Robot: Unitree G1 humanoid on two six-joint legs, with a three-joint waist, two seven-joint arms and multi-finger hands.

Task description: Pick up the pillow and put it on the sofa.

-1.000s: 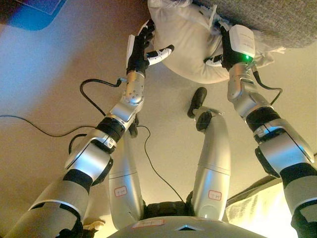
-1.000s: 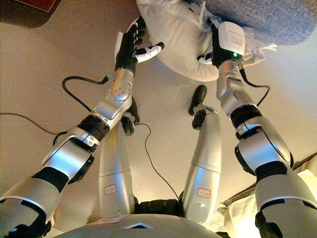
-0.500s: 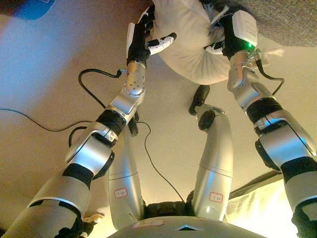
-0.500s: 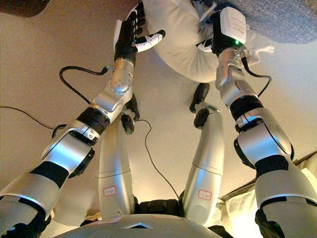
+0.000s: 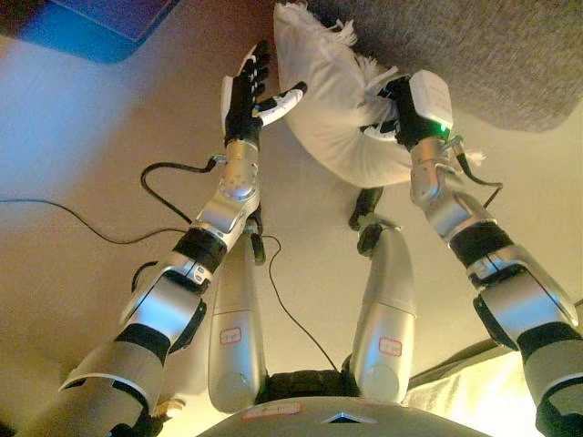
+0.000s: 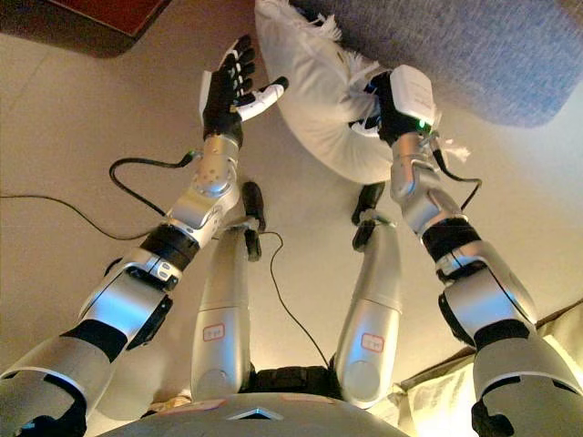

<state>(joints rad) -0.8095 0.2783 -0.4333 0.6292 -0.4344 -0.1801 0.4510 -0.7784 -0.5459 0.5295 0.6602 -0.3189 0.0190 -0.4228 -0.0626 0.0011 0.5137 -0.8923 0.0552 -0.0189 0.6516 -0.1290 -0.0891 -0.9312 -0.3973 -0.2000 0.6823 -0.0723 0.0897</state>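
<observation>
Pillow [image 5: 332,96]: white, fringed at the corners, held up off the floor [image 5: 91,164], its upper edge against the front of the grey sofa [image 5: 492,45]. It is squashed into a curved shape and sits between my two hands.

My right hand [image 5: 396,109] is on the pillow's right side, pressed into the fabric. Its fingers sink into the cloth and are mostly hidden behind the wrist, but they are closed and grip it.

My left hand [image 6: 228,86] is just beside the pillow's left edge, fingers straight and spread, thumb with its white tip sticking out toward the pillow. The thumb tip looks to be touching or nearly touching the cloth; the palm itself stands apart from it. So the left hand is not gripping anything.

Outward: beige floor all around. A dark red-brown thing [image 6: 100,18] shows at the upper left corner. A pale yellowish cloth [image 5: 483,401] lies at the lower right corner.
</observation>
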